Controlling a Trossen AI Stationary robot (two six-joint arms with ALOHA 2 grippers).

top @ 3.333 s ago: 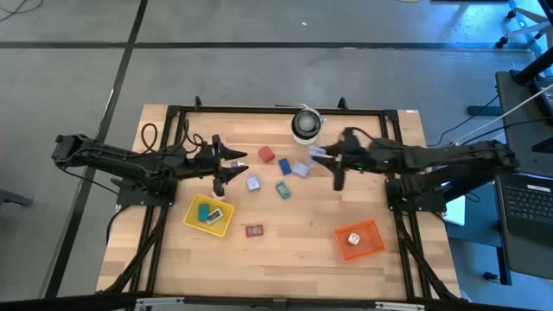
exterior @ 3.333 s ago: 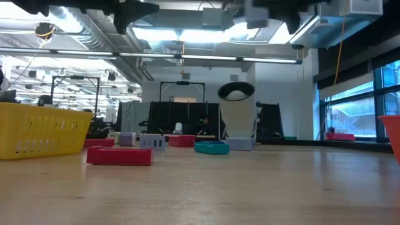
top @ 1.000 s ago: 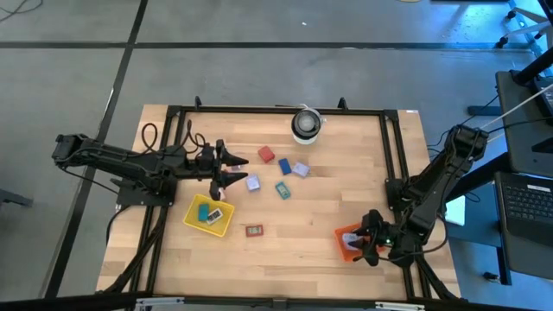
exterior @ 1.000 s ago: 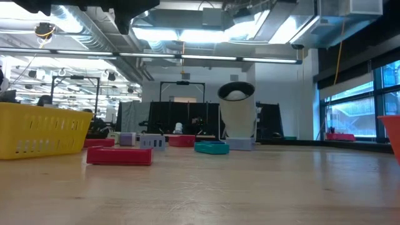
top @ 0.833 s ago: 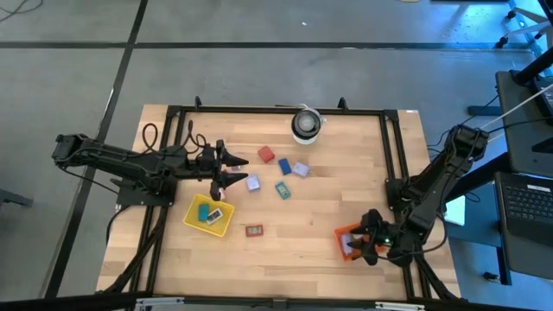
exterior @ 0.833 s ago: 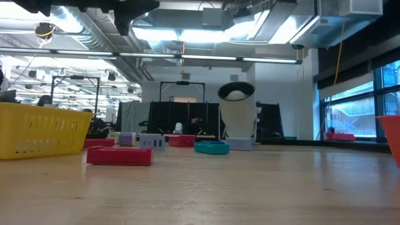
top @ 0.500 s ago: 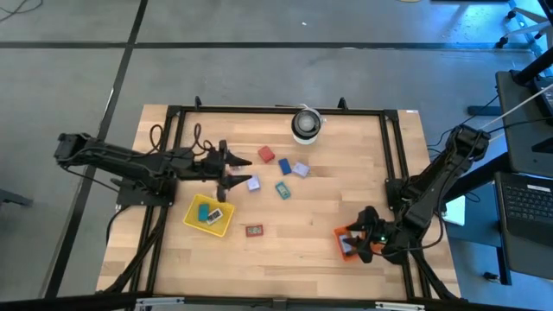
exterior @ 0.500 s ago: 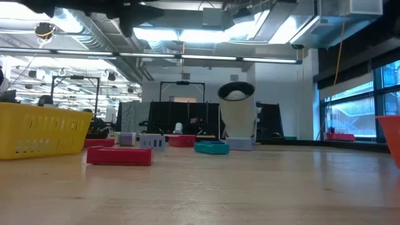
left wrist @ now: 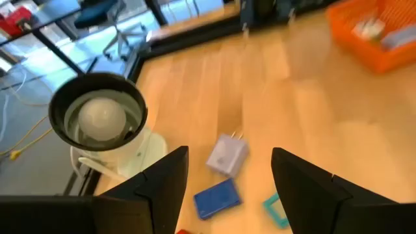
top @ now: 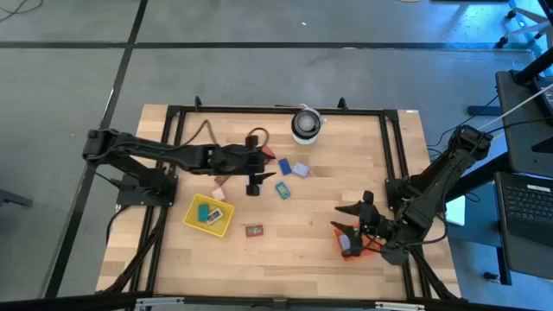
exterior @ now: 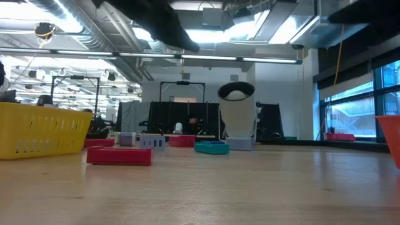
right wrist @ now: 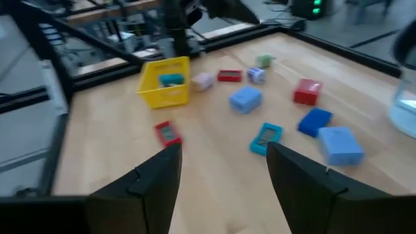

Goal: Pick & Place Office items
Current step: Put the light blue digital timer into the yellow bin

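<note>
The office items lie loose mid-table: a red block, a blue block, a lavender block, a teal piece and a flat red piece. My left gripper hovers open just left of this cluster. In the left wrist view the lavender block and blue block show beyond its empty fingers. My right gripper hangs open above the orange tray and faces the items, holding nothing.
A yellow tray holding small pieces stands at the near left. The white round lamp stands at the far edge. A black frame rail runs around the table. Bare wood lies between the trays.
My left gripper has swung out from the yellow tray toward the table's right, over the loose items, rolling as it went. My right gripper has come down, shifted from near the table's middle to above the orange tray and hardly turned.
</note>
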